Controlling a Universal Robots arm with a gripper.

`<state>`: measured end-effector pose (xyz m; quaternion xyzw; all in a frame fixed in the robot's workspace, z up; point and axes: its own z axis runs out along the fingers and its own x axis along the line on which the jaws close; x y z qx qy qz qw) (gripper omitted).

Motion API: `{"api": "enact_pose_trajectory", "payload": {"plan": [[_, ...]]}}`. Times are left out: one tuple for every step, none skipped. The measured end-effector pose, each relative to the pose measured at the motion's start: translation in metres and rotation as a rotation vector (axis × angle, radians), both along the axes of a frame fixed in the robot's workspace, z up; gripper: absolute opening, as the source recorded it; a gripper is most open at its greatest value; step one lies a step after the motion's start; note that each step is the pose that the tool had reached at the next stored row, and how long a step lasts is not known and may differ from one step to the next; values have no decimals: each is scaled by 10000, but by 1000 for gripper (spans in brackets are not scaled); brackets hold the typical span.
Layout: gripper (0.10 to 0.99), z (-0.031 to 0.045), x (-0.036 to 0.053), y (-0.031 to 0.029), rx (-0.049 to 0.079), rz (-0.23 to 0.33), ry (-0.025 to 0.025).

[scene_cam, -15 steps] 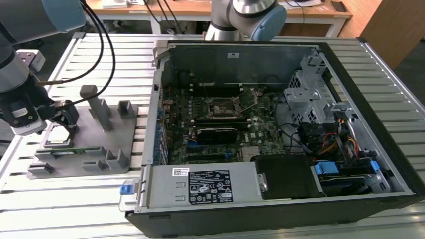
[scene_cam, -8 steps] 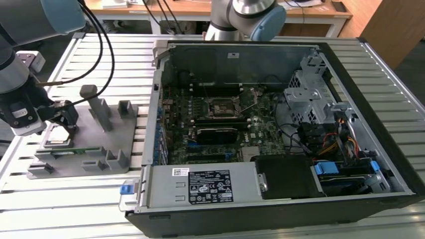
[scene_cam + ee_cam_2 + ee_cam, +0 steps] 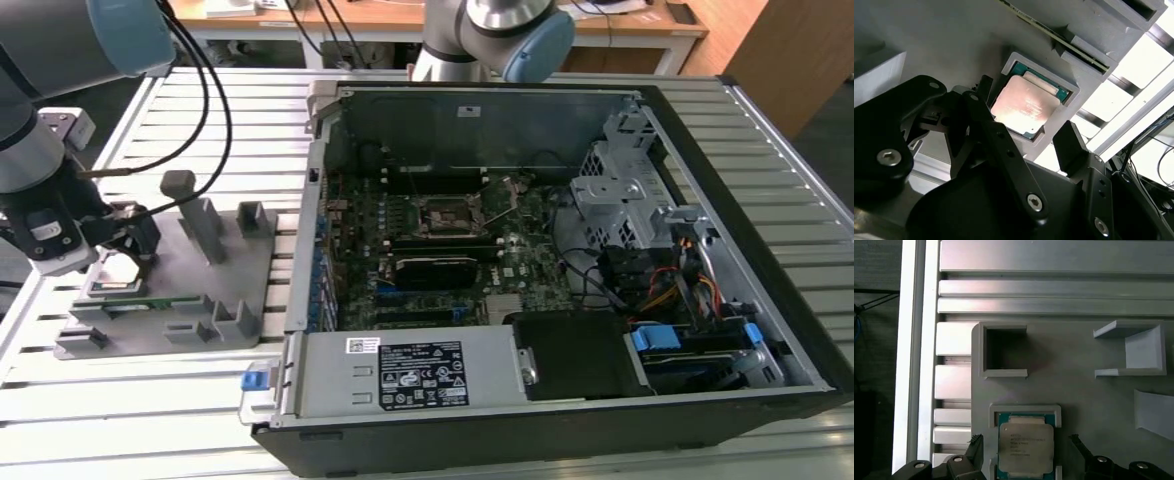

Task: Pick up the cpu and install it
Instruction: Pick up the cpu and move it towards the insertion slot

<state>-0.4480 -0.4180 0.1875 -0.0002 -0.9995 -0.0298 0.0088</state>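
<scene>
The cpu (image 3: 1025, 446), a flat square chip with a silvery top, lies in a square recess of the grey fixture (image 3: 180, 305) on the table, at the exterior view's left. In the second wrist view the cpu (image 3: 1025, 104) shows a green edge inside its pocket. My gripper (image 3: 118, 248) hangs just above it, open. One black finger (image 3: 975, 446) stands on each side of the recess, apart from the chip; the other finger (image 3: 1077, 444) is across from it. The black socket (image 3: 447, 212) with its metal frame sits on the motherboard inside the open computer case.
The fixture carries upright grey posts (image 3: 203, 228) and an empty square pocket (image 3: 1004, 351). The computer case (image 3: 561, 250) lies open on the slatted metal table (image 3: 147, 400), with cables, drive cages and a power supply (image 3: 414, 372) inside. A second arm's base (image 3: 487, 35) stands behind the case.
</scene>
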Motion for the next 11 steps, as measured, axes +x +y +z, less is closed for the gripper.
{"api": "enact_pose_trajectory", "payload": {"plan": [[761,-10,0,2,-1,0,0],[761,-18,0,4,-1,0,0],[761,-26,0,6,-1,0,0],[761,-31,0,9,-1,0,0],[749,-33,0,13,-2,0,0],[749,-34,0,14,-3,0,0],[678,-35,0,17,-6,0,-1],[678,-36,0,19,-8,0,-2],[678,-36,0,20,-11,1,0],[678,-37,0,20,-12,1,1],[663,-37,0,21,-13,1,2]]}}
